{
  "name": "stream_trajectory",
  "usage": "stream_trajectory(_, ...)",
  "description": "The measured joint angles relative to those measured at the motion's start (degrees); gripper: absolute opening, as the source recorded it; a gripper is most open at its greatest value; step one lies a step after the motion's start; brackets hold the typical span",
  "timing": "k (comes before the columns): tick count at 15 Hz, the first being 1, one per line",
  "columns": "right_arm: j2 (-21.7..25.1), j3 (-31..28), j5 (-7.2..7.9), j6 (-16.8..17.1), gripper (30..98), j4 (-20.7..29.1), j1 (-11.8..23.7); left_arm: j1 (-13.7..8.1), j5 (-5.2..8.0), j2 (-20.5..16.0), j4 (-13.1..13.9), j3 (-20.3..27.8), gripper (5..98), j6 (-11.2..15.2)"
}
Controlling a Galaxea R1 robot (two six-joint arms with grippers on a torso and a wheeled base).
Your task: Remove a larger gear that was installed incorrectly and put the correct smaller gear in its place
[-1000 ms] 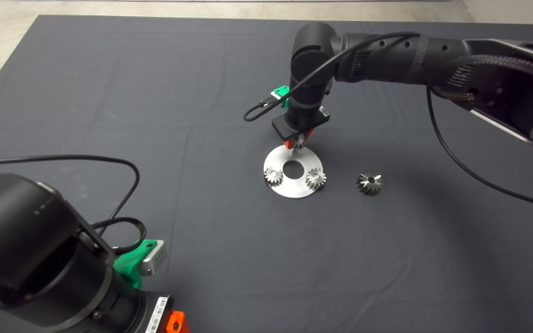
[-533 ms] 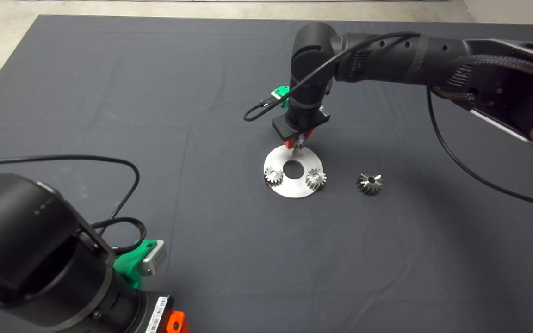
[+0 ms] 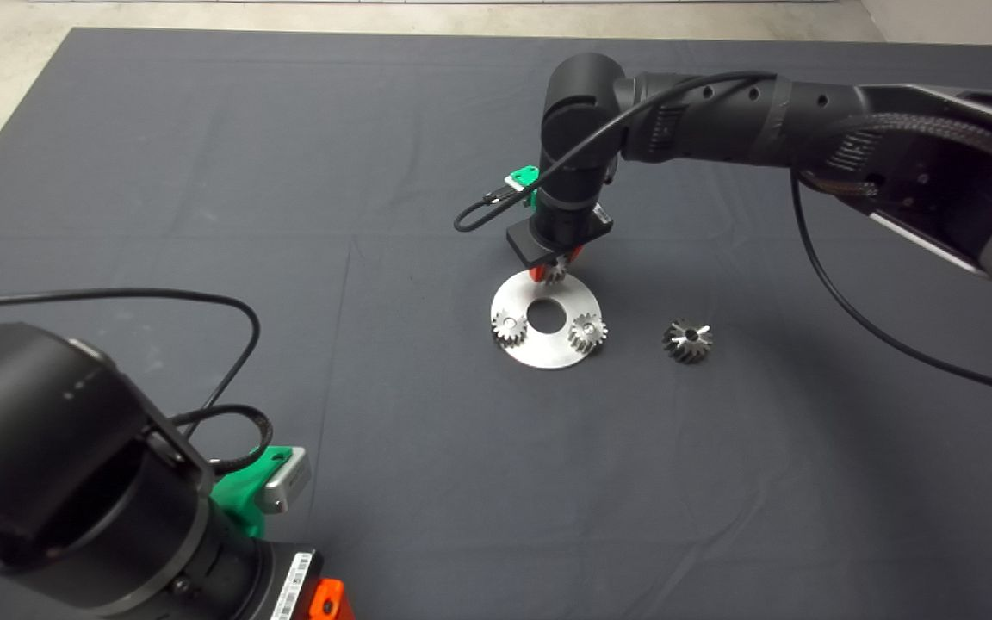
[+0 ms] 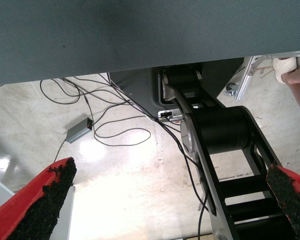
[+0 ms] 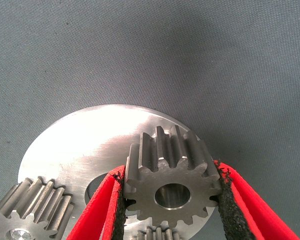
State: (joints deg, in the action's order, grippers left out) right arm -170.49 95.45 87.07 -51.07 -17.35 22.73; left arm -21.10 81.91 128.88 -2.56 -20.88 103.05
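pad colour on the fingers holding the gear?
Black pads on red fingers, clamped on the smaller gear; clearest in right wrist view.

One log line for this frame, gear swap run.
right tool: shut on small grey steel spur gear, over round steel plate | star-cut larger grey gear: on mat beside plate | left tool: open, parked

Dark mat (image 3: 203,172) carries round steel plate (image 3: 548,349); larger gear (image 3: 687,339) beside plate.

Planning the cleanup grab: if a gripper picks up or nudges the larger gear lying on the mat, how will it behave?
The larger gear looks like solid steel, so probably rigid and heavy for its size. It rests on the mat star-cut face up, so a nudge should slide it, not roll it. Its slanted teeth may slip between pads.
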Motion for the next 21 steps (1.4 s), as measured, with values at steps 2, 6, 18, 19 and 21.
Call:
stream_trajectory(2,0.0,0.11,0.01,0.0,41.6,0.02,-0.02,0.0,-0.02,0.0,-0.02,0.0,98.1,0.01)
stream_trajectory(6,0.0,0.16,0.01,-0.09,42.1,0.02,-0.02,0.0,-0.01,0.0,-0.01,0.0,98.1,0.01)
stream_trajectory(18,0.15,-0.66,0.36,-0.48,55.6,0.02,0.54,0.0,-0.02,0.01,0.0,0.0,98.1,0.01)
stream_trajectory(19,0.34,-1.63,0.39,-0.48,57.5,0.08,1.3,0.0,-0.02,0.0,-0.02,0.0,98.1,0.01)
stream_trajectory(21,0.76,-4.72,0.41,-0.48,57.5,0.9,5.1,0.0,-0.02,0.0,-0.02,0.0,98.1,0.01)
